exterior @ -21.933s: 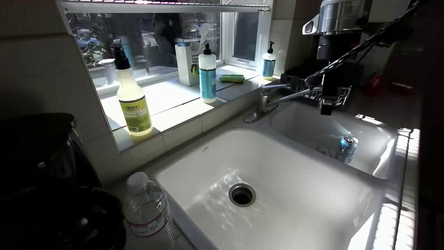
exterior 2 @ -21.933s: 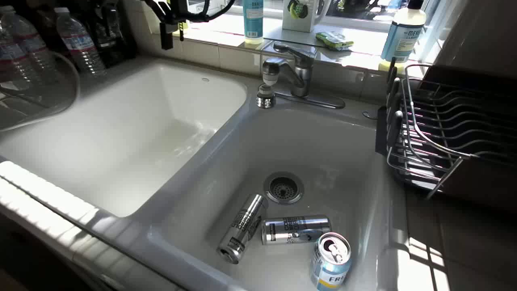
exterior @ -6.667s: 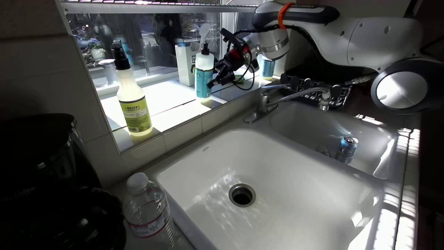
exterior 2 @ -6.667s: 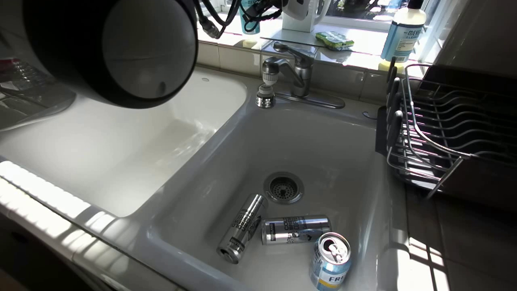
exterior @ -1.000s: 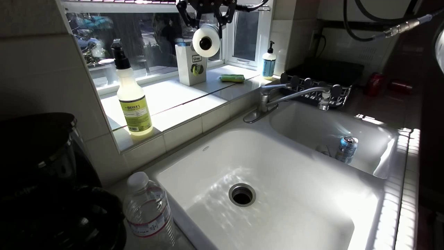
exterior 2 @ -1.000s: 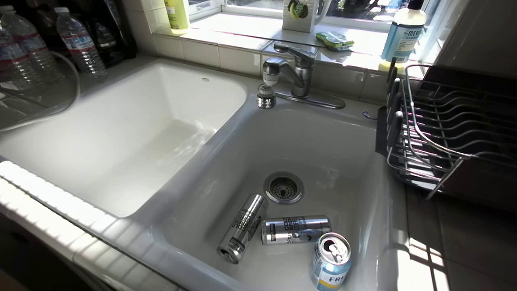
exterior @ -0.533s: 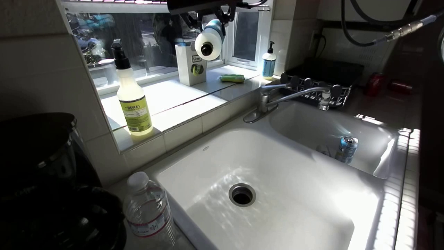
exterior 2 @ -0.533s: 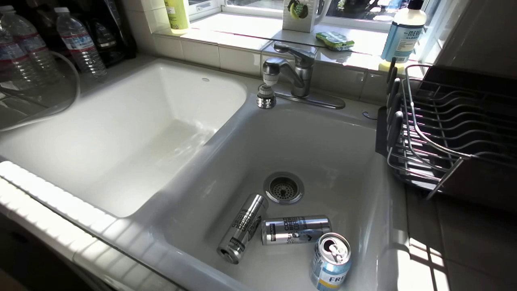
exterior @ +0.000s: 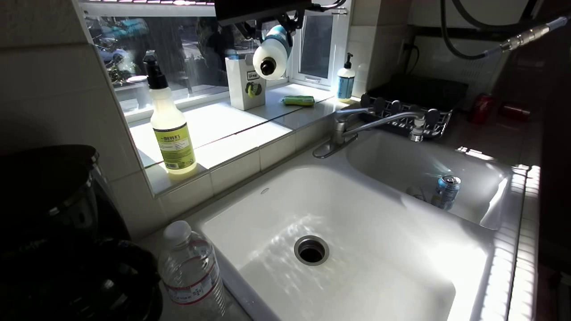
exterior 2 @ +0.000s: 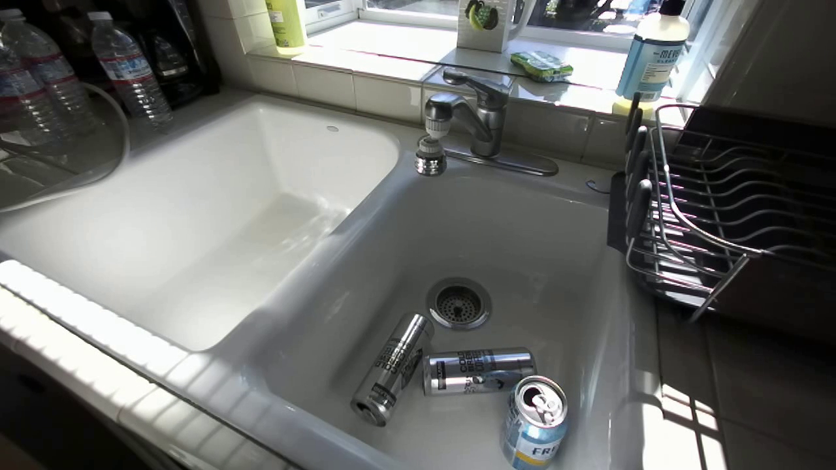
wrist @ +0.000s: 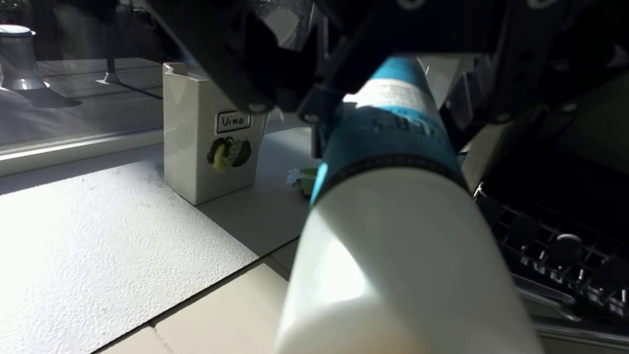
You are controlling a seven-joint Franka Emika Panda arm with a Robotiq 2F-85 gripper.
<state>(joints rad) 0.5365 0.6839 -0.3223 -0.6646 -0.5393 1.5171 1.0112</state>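
With my black two-fingered hand I am grasping a round, teal-labelled pale plastic bottle; in the wrist view my fingers are gripping its labelled part in the upper middle, and its pale end is reaching down to the bottom edge. In an exterior view the bottle is hanging tilted at the upper centre, its black tip pointing down toward the camera, apart from the white tiled windowsill below. Behind it a white box-shaped jug with painted fruit is standing upright on the sill, and a green wrapped packet is lying to its right. A clear spray bottle with a yellow-green label and black trigger is standing left of centre, and a blue-labelled pump bottle is standing at the upper right of centre. The white double sink is filling the lower middle. In an exterior view two silver cylindrical cans are lying in the sink at the lower centre, beside an upright blue can.
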